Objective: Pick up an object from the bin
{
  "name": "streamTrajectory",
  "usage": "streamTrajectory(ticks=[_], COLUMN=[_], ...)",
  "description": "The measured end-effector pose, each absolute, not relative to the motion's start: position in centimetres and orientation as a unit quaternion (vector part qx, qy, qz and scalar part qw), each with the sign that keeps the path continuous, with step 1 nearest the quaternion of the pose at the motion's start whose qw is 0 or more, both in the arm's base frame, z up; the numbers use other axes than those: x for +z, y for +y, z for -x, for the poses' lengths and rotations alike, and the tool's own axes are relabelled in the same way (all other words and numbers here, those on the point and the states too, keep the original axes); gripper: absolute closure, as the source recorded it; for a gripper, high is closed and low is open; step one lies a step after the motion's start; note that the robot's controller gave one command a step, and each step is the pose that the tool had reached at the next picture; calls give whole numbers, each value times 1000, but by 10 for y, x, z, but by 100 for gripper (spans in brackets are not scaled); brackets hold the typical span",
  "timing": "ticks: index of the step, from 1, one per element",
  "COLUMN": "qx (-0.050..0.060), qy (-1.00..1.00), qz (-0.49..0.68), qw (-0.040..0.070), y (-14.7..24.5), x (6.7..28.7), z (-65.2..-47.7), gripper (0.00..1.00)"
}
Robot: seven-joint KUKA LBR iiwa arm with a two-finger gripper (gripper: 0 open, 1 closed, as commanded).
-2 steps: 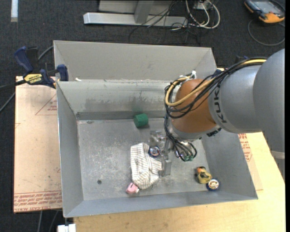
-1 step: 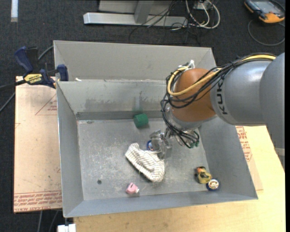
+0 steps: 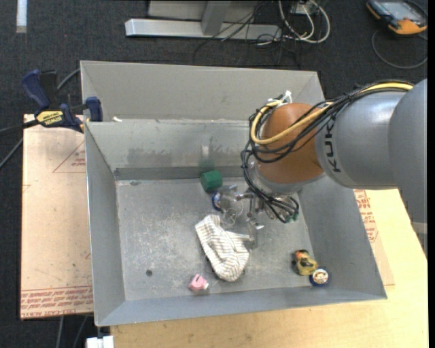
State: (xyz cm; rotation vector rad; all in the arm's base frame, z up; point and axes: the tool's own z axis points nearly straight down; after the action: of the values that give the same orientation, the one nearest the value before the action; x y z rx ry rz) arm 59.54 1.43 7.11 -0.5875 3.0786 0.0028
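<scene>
Grey arm low, hand pointing down — over white cloth

You see a small green block at the back of the bin, near its rear wall. A little pink piece lies near the front edge. A yellow toy lies at the front right, with a blue-white round part just beside it. Outside, on the dark floor, you find black cables, a grey metal bar and an orange device.

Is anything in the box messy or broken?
Only the white cloth looks messy: it lies crumpled in the middle of the bin, right by the gripper. Nothing looks broken or spilled.
</scene>
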Motion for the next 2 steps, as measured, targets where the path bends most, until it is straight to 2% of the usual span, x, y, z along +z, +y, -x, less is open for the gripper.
streamTrajectory(ticks=[1, 2], qx=[1, 2], qy=[982, 962], qz=[187, 273], qw=[4, 4], y=[14, 64], x=[71, 71], z=[-595, -572], gripper=[0, 0])
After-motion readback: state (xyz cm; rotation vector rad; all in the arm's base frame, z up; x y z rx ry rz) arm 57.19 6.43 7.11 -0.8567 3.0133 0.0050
